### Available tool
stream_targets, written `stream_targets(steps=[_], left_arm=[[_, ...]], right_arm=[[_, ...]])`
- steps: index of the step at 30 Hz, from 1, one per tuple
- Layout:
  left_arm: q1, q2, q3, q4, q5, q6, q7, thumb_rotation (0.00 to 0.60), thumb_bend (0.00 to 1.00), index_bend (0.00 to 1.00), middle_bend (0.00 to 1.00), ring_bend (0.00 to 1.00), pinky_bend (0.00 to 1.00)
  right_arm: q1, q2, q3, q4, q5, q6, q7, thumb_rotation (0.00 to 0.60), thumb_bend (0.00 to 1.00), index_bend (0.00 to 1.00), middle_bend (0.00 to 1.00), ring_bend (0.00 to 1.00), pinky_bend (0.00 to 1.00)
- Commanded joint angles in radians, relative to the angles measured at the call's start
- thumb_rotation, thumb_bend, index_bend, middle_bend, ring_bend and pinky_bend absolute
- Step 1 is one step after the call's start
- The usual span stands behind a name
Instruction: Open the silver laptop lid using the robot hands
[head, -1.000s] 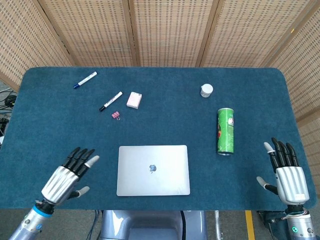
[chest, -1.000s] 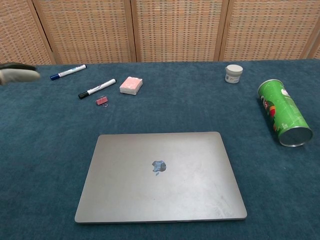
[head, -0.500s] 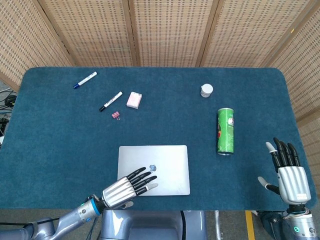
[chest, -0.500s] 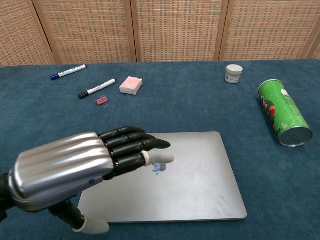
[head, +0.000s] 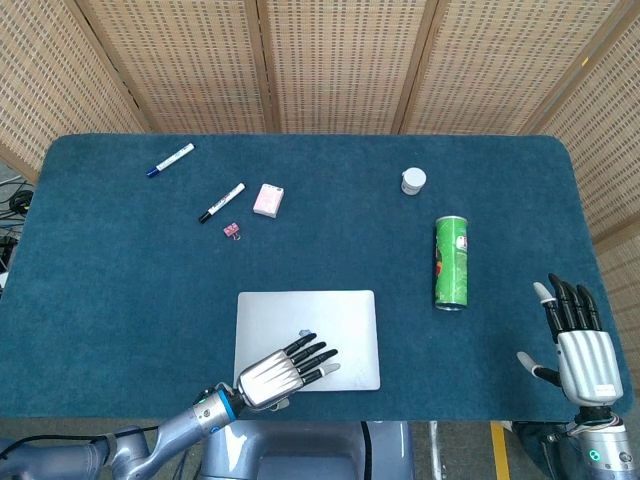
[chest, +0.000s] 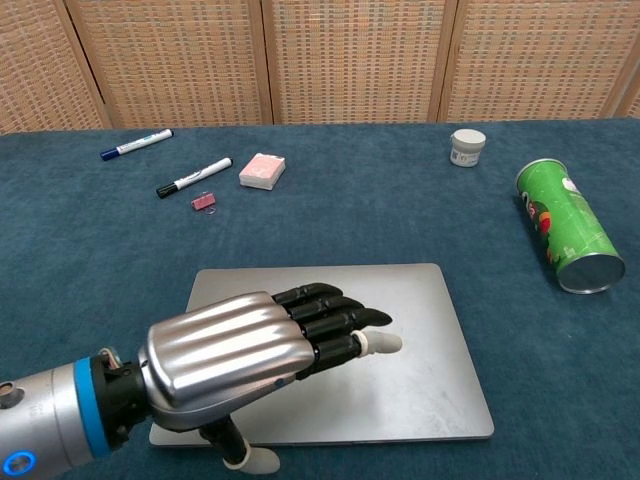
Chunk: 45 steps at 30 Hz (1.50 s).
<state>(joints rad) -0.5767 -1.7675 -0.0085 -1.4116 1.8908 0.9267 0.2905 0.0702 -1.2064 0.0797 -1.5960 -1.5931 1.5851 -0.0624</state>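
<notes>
Two marker pens lie at about ten o'clock on the blue table (head: 100, 260): a blue-capped marker (head: 170, 160) farthest out, then a black-capped marker (head: 221, 202) nearer the middle. Just beside the latter sit a small pink binder clip (head: 231, 231) and a pink box (head: 268, 200). The left hand (head: 275, 370) is at six o'clock, palm down over the near half of the silver laptop (head: 330, 320), fingers straight and released, holding nothing; whether they touch the lid I cannot tell. The laptop lies closed and flat near the front edge, slightly left of centre. At one o'clock stands a small white jar (head: 413, 181). A green can (head: 451, 262) lies on its side at about three o'clock. The right hand (head: 580, 345) hovers at four o'clock off the table's right corner, fingers spread and empty.
</notes>
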Motion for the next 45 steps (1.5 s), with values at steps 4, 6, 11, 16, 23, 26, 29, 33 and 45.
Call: stream_targets(steps=[4, 6, 11, 16, 23, 26, 29, 33, 45], left_arm=[[-0.024, -0.041, -0.011, 0.026, -0.043, -0.025, 0.029, 0.600, 0.11, 0.00, 0.00, 0.00, 0.00], [-0.030, -0.052, -0.013, 0.030, -0.059, -0.033, 0.034, 0.600, 0.11, 0.00, 0.00, 0.00, 0.00], [-0.047, -0.070, -0.015, 0.045, -0.074, -0.040, 0.061, 0.600, 0.15, 0.00, 0.00, 0.00, 0.00], [-0.056, -0.081, -0.016, 0.056, -0.091, -0.043, 0.085, 0.600, 0.16, 0.00, 0.00, 0.00, 0.00], [-0.064, -0.083, -0.016, 0.050, -0.122, -0.042, 0.110, 0.600, 0.37, 0.00, 0.00, 0.00, 0.00], [-0.066, -0.080, -0.014, 0.046, -0.130, -0.037, 0.118, 0.600, 0.40, 0.00, 0.00, 0.00, 0.00], [-0.069, -0.076, -0.012, 0.041, -0.137, -0.031, 0.125, 0.600, 0.41, 0.00, 0.00, 0.00, 0.00], [-0.072, -0.072, -0.012, 0.037, -0.145, -0.021, 0.137, 0.600, 0.42, 0.00, 0.00, 0.00, 0.00], [-0.070, -0.086, -0.091, 0.007, -0.226, 0.030, 0.236, 0.600, 0.45, 0.00, 0.00, 0.00, 0.00]], right_arm=[[0.002, 0.000, 0.001, 0.004, 0.006, -0.007, 0.004, 0.600, 0.00, 0.01, 0.00, 0.00, 0.00], [0.003, -0.001, 0.001, 0.005, 0.006, -0.008, 0.005, 0.600, 0.00, 0.01, 0.00, 0.00, 0.00], [0.004, -0.001, 0.001, 0.005, 0.009, -0.011, 0.007, 0.600, 0.00, 0.01, 0.00, 0.00, 0.00], [0.004, 0.001, 0.002, 0.006, 0.012, -0.011, 0.015, 0.600, 0.00, 0.01, 0.00, 0.00, 0.00], [0.004, 0.004, 0.001, 0.006, 0.011, -0.011, 0.021, 0.600, 0.00, 0.01, 0.00, 0.00, 0.00], [0.005, 0.004, 0.001, 0.006, 0.011, -0.012, 0.021, 0.600, 0.00, 0.01, 0.00, 0.00, 0.00], [0.004, 0.003, 0.000, 0.006, 0.010, -0.012, 0.020, 0.600, 0.00, 0.01, 0.00, 0.00, 0.00], [0.005, 0.003, -0.001, 0.005, 0.009, -0.012, 0.019, 0.600, 0.00, 0.01, 0.00, 0.00, 0.00], [0.014, 0.000, -0.014, 0.012, -0.016, -0.023, 0.018, 0.600, 0.00, 0.09, 0.00, 0.00, 0.00]])
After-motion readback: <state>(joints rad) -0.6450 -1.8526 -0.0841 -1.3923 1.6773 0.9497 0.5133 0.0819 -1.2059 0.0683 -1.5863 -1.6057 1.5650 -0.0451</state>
